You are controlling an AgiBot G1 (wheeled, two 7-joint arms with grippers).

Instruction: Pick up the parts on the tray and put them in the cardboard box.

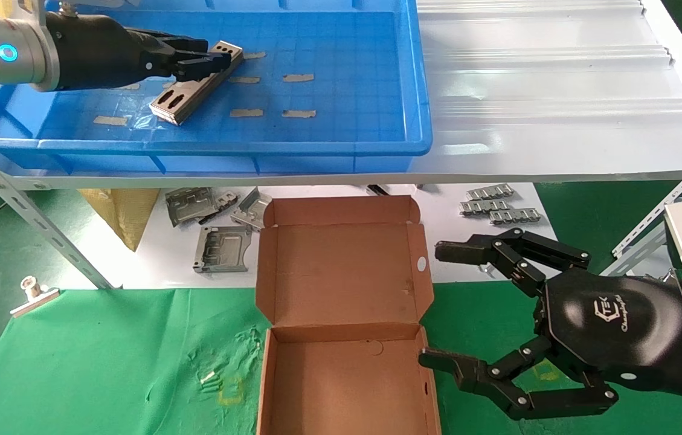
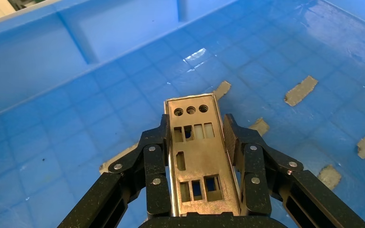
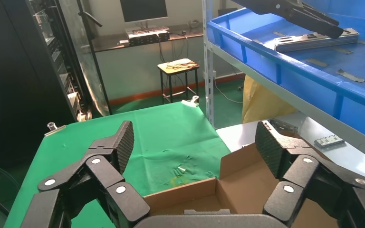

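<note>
A stack of silver punched parts [image 1: 189, 96] lies slanted on the floor of the blue tray [image 1: 196, 147]. My left gripper [image 1: 214, 59] reaches in from the left over the stack's far end. In the left wrist view its fingertips [image 2: 164, 124] stand at both long edges of the top part [image 2: 197, 161], so the left gripper [image 2: 196, 121] is still closing on it. The cardboard box [image 1: 341, 368] sits open and empty on the green cloth, lid [image 1: 341, 266] folded back. My right gripper [image 1: 437, 305] hovers wide open beside the box's right wall; it [image 3: 195, 137] holds nothing.
Below the shelf, grey stamped brackets [image 1: 220, 241] and ridged strips [image 1: 495, 205] lie on a white board. A white corrugated sheet [image 1: 558, 90] covers the shelf to the tray's right. Slanted shelf struts [image 1: 32, 211] stand at both sides. A metal clip [image 1: 32, 293] holds the cloth's corner.
</note>
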